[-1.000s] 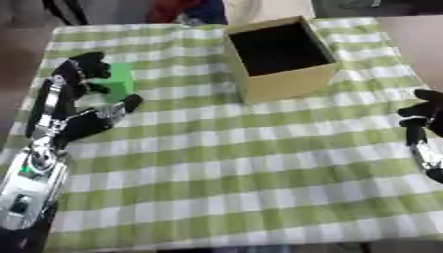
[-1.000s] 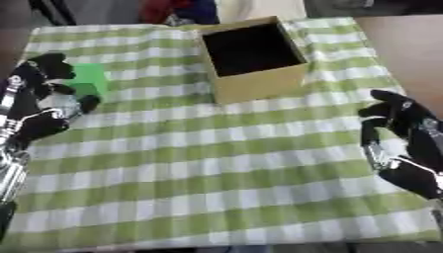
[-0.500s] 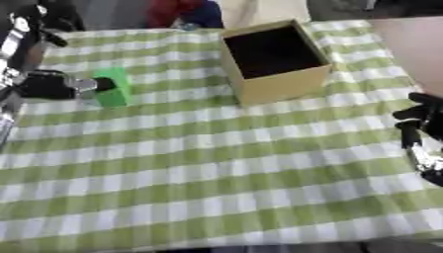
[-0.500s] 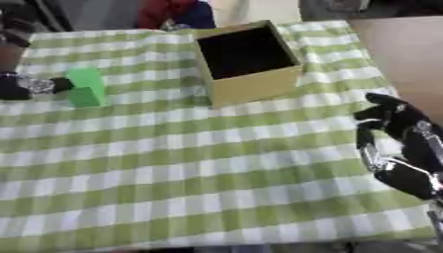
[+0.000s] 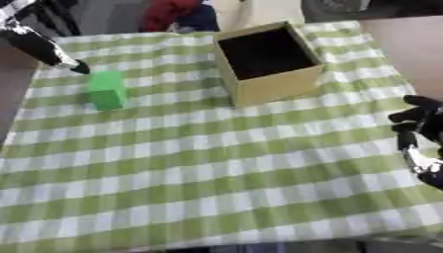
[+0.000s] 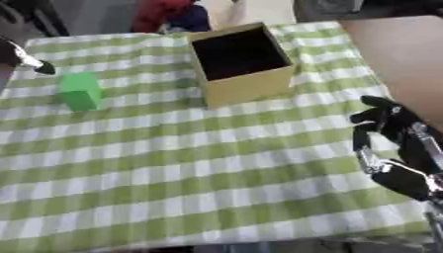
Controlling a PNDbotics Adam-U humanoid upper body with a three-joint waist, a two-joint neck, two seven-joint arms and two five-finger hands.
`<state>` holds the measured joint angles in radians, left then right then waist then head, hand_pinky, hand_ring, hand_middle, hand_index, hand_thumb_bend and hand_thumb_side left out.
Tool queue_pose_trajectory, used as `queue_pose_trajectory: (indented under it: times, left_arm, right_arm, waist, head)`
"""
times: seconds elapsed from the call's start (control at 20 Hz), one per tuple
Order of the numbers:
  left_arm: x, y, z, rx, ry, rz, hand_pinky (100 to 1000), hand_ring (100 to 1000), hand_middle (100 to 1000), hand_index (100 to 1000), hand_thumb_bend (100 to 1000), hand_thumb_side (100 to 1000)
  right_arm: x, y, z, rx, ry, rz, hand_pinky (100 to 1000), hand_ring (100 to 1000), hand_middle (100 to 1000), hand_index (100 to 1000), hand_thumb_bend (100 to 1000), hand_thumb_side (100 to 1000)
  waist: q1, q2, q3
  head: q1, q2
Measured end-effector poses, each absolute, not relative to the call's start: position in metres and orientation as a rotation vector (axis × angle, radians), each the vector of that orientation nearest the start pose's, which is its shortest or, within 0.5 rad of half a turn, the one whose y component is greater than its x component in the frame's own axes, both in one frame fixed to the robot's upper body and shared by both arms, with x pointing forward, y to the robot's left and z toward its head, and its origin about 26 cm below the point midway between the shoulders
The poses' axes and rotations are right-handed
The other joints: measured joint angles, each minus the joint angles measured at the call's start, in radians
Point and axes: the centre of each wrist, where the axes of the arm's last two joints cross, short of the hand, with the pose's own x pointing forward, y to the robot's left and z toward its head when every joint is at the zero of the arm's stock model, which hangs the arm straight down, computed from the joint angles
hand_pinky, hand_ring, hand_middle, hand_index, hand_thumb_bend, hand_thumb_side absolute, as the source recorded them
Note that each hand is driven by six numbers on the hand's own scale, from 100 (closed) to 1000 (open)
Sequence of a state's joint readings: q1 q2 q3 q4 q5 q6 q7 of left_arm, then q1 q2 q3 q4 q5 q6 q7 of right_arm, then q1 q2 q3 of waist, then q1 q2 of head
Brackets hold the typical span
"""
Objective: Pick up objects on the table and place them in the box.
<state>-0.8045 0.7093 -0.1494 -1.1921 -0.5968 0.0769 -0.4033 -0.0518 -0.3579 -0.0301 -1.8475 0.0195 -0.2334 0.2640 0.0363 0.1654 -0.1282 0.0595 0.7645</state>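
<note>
A green block (image 5: 107,90) lies on the green-and-white checked cloth at the left. An open tan cardboard box (image 5: 264,62), dark inside, stands upright at the far middle, well to the block's right. My left hand (image 5: 41,45) comes in from the upper left corner, fingers straight and holding nothing. Its dark fingertip (image 5: 79,67) ends just up and left of the block, apart from it. My right hand (image 6: 391,141) rests open at the right edge, fingers up and relaxed, far from both box and block.
The checked cloth (image 5: 216,168) covers most of the table. Bare brown tabletop (image 6: 394,54) shows to the right of the box. Red and dark blue fabric (image 5: 177,12) sits beyond the far edge. The cloth's front edge runs along the bottom of the views.
The camera has tilted, so the whole picture shifted. My left hand has drawn back from beside the green block toward the upper left corner. The block and box stay put.
</note>
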Motion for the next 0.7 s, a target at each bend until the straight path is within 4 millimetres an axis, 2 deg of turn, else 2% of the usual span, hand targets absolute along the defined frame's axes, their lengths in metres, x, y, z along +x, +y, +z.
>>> queue_pose_trajectory:
  times: [0.3,0.7]
  left_arm:
    - [0.456,0.343,0.216,0.933,-1.235,-1.273,739,764,742,813,867,100]
    - [0.468,0.336,0.186,0.921,-1.165,-1.352,736,745,713,798,816,100]
  right_arm:
    - [0.281,-0.310,0.102,-0.102,-2.028,0.652,718,771,628,889,100,228]
    - [0.281,-0.310,0.101,-0.100,-2.027,0.654,717,771,627,889,100,232]
  waist:
    - [-0.002,0.000,-0.005]
    - [-0.004,0.001,-0.008]
  head:
    - [0.000,0.000]
    - [0.000,0.000]
